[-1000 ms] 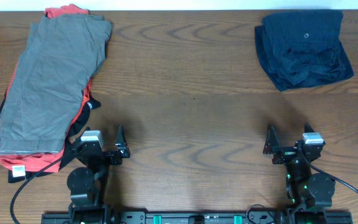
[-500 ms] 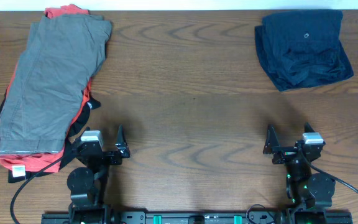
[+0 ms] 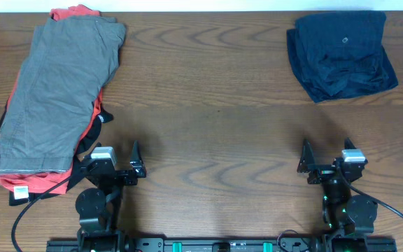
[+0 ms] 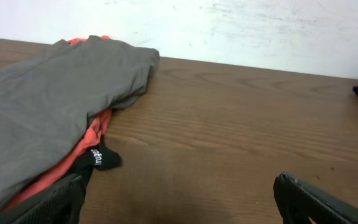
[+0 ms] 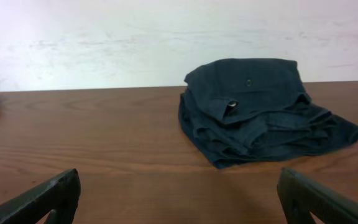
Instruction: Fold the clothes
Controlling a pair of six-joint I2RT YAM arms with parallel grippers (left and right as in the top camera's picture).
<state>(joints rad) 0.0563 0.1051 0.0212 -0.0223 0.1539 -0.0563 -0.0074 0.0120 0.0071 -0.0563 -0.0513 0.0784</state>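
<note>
Both claws wait with jaws spread and empty at the table's (image 3: 208, 105) front edge, so the left gripper (image 3: 109, 161) should pinch only the grey-khaki shorts (image 3: 54, 91) lying uppermost at far left, while the right gripper (image 3: 327, 164) faces the dark navy garment (image 3: 341, 52) at far right.

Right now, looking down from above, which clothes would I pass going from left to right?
grey-khaki shorts → bare wooden table → dark navy garment. The clothes under the shorts overlap them, so they are left out.
</note>
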